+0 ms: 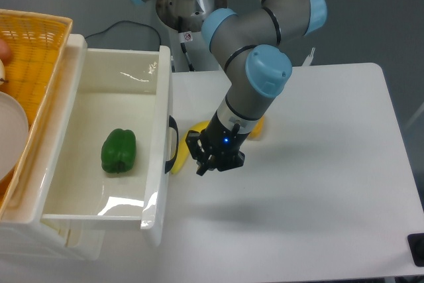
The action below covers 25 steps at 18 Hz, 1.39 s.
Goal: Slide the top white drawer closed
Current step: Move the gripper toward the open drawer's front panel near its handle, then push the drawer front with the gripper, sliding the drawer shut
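From the fixed camera we see the top white drawer (99, 144) pulled out at the left of the surface (318, 183), a green pepper (118, 150) lying inside. Our gripper (211, 161) hangs just right of its black handle (173, 144), above a banana (182, 152). The fingers are nearly closed.

White worktop (318, 190), rounded at the far right corner. Lying on it near the left edge: a yellow banana (184, 147), partly hidden beneath the arm. At the near right corner, a small black object (417, 248), cut off by the frame.
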Each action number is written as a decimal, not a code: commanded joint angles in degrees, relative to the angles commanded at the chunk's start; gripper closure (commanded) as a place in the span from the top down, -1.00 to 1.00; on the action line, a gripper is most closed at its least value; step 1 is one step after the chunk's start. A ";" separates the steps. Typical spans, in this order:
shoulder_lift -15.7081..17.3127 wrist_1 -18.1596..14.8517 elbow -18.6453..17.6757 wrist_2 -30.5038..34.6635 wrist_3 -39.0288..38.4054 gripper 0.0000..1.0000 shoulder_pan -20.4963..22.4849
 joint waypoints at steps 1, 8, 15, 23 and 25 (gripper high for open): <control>0.09 -0.44 0.00 -0.44 -0.18 -0.74 0.00; 0.79 -3.78 0.00 -1.76 -0.18 -0.74 0.00; 0.88 -4.13 0.00 -2.20 -0.96 -0.74 -1.41; 1.23 -5.19 -0.09 -2.64 -1.32 -0.74 -2.46; 1.41 -5.19 -0.09 -2.73 -1.32 -0.74 -2.55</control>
